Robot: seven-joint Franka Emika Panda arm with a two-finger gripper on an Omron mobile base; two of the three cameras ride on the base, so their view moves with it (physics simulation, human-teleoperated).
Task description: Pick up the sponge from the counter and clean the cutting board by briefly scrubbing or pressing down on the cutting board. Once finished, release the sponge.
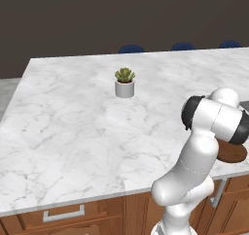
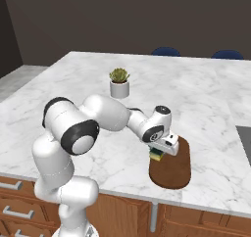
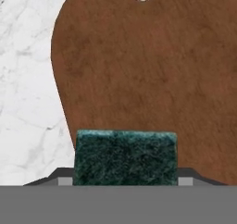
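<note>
The gripper (image 2: 158, 155) is clamped on the sponge (image 2: 157, 155), which sits directly beneath the hand, green side up, over the cutting board (image 2: 172, 170) on the counter (image 2: 206, 104)

obstacle: plant pot (image 2: 119, 88) standing well behind the cutting board (image 2: 172, 168) | free: bare counter (image 2: 206, 108) lying open all around the board
</note>
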